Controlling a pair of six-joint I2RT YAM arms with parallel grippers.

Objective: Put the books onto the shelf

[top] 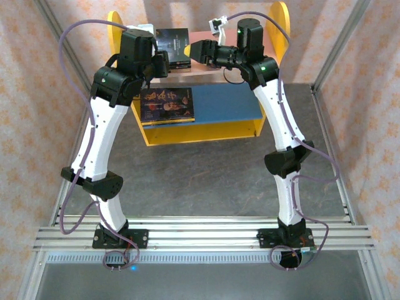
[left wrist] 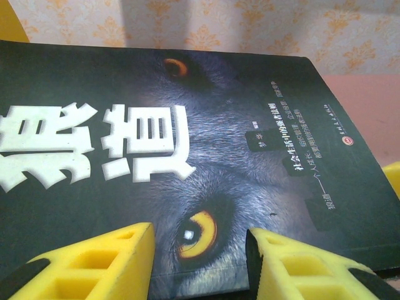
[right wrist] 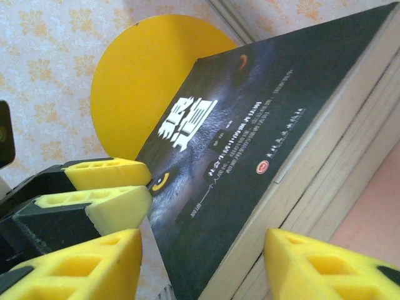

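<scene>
- Up on the pink top board of the shelf lies a stack of books, flat, a little way in from the left-hand yellow side panel.
- Top of the pile is the dark wolf book: amber eyes, big white characters, cover facing up.
- The left claw sits at the near edge of that cover with its yellow fingers apart and the wolf's eye showing in the gap between them. It is open with nothing pinched; whether the tips press on the cover cannot be told.
- The right claw comes in from the other side, level with the stack's page edges. Its fingers are spread wide, and the stack's near corner sits in the space between them. No pad is seen clamping the paper.
- From above, the two claws face each other across the pile on the upper tier.
- Down below, another dark book with a portrait cover lies flat on the left end of the blue lower board.
- The shelf stands at the far end of the grey counter.
</scene>
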